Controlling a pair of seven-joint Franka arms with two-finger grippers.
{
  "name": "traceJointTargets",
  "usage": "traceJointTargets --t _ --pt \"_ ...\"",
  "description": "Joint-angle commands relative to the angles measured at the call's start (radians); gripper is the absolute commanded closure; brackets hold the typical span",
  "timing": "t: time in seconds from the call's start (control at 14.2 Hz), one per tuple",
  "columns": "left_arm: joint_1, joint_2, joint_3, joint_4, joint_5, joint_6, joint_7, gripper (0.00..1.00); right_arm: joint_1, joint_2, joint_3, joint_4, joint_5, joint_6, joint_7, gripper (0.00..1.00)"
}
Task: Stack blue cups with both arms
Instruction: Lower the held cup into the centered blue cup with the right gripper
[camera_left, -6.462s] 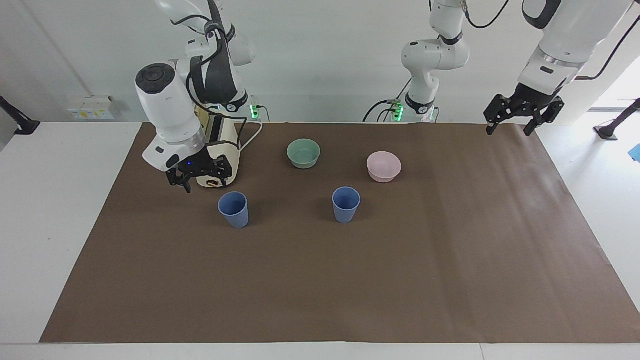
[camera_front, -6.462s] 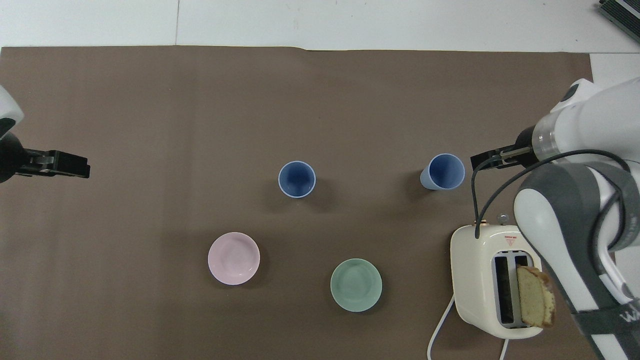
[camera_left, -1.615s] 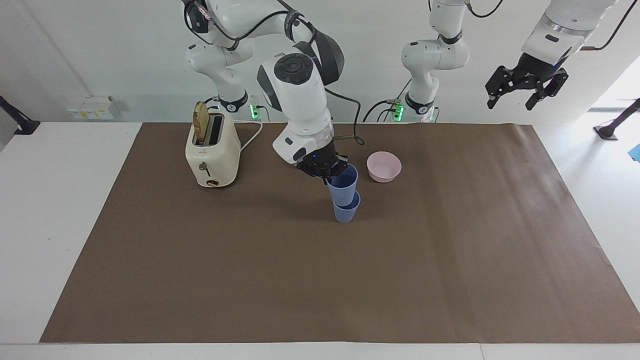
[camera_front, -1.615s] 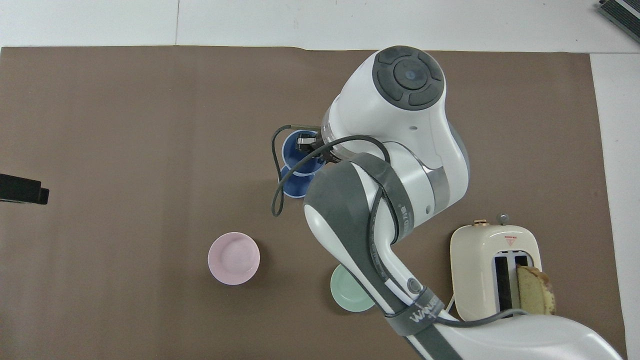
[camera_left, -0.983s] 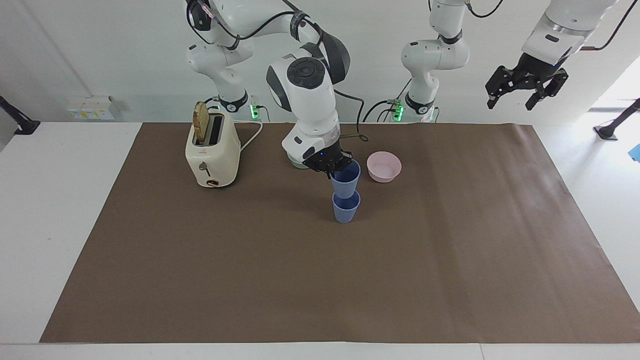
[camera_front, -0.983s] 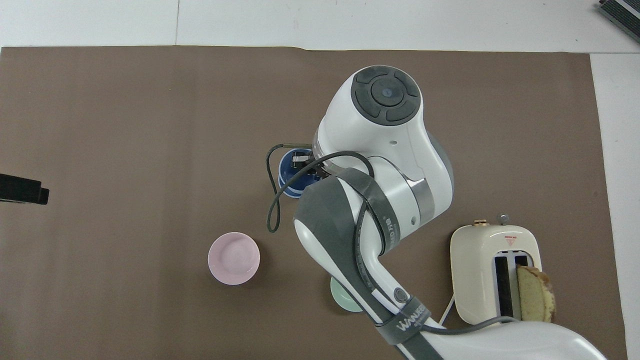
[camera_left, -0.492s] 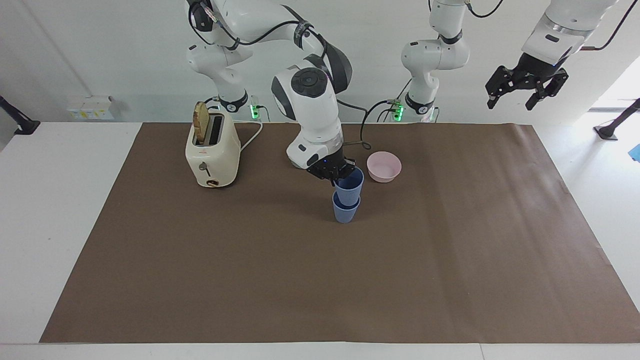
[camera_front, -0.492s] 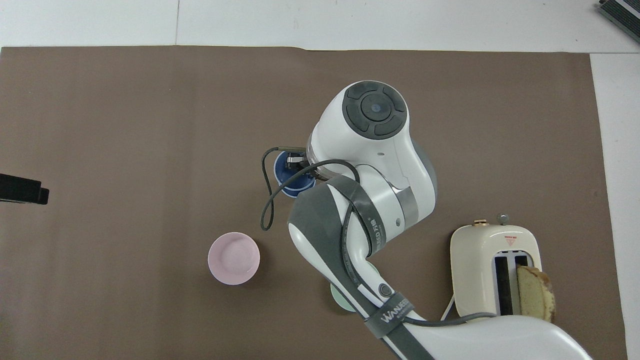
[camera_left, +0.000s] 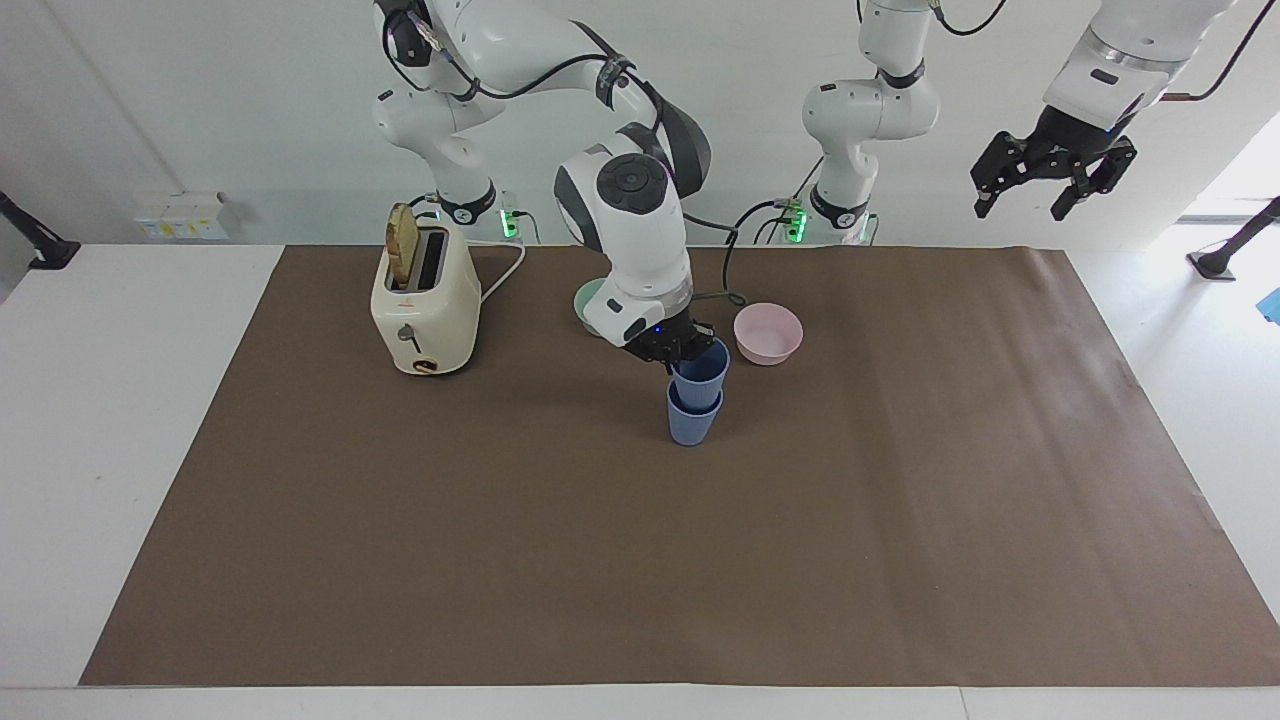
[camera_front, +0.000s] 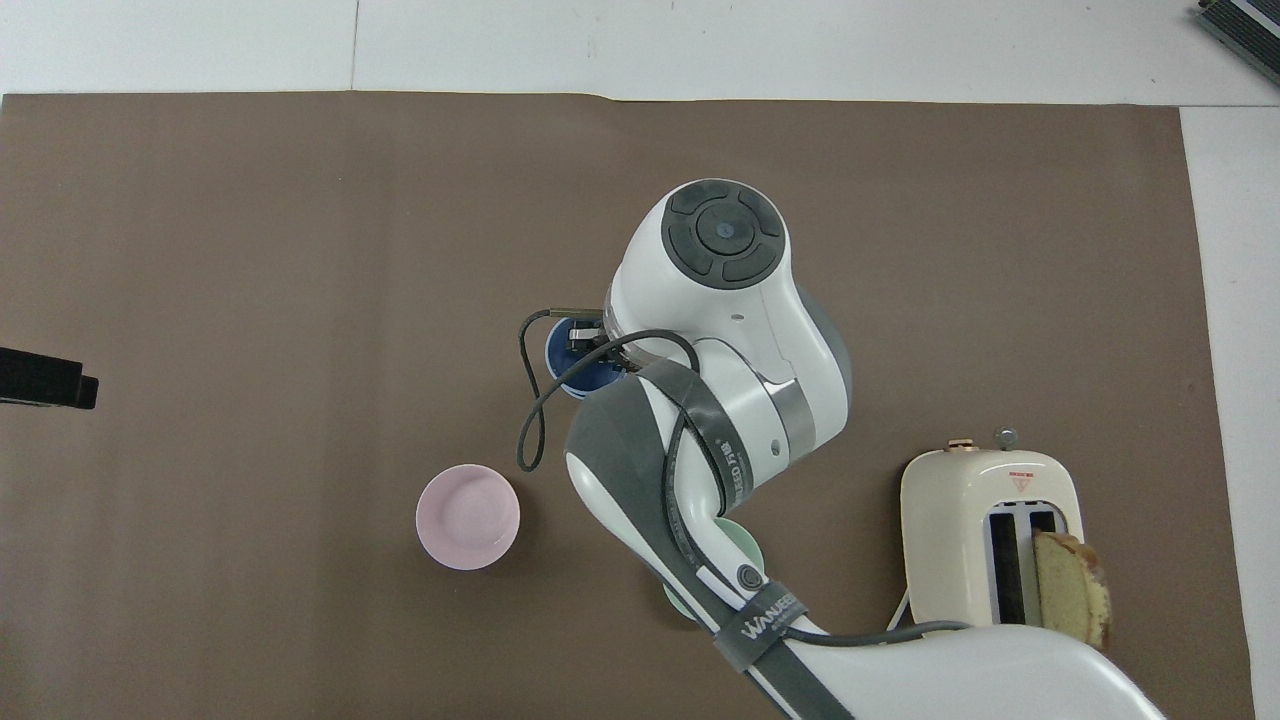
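Two blue cups stand mid-table, one in the other. The lower blue cup (camera_left: 690, 427) rests on the brown mat. The upper blue cup (camera_left: 704, 376) sits partly down inside it, tilted a little. My right gripper (camera_left: 686, 356) is shut on the upper cup's rim, on the side toward the toaster. From overhead, the right arm covers most of the cups (camera_front: 562, 365); only a blue edge shows. My left gripper (camera_left: 1052, 198) waits open and empty, high over the left arm's end of the table, and shows as a black tip (camera_front: 58, 380) overhead.
A cream toaster (camera_left: 425, 305) with a bread slice (camera_left: 402, 240) stands at the right arm's end, near the robots. A pink bowl (camera_left: 768, 333) lies beside the cups, nearer to the robots. A mint-green bowl (camera_left: 587, 298) is mostly hidden by the right arm.
Over the last second my right gripper has lowered the upper cup deeper into the lower one. The left arm has stayed still.
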Motion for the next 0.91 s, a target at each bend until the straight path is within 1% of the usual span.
traceJointTargets --t 0.0,0.28,0.56,0.84 --pt "0.010 -0.009 -0.005 0.003 -0.004 -0.014 0.006 0.00 -0.005 -0.018 0.002 -0.039 0.000 0.018 0.014 1.00" --pt "0.010 -0.009 -0.005 0.003 -0.004 -0.014 0.006 0.00 -0.011 -0.018 0.000 -0.053 -0.001 0.029 0.006 1.00" --pt "0.009 -0.009 -0.005 0.003 -0.004 -0.014 0.006 0.00 -0.013 -0.016 0.000 -0.090 -0.001 0.093 0.000 1.00" --pt "0.010 -0.009 -0.005 0.003 -0.004 -0.014 0.006 0.00 -0.014 -0.012 0.000 -0.100 -0.001 0.096 -0.003 1.00"
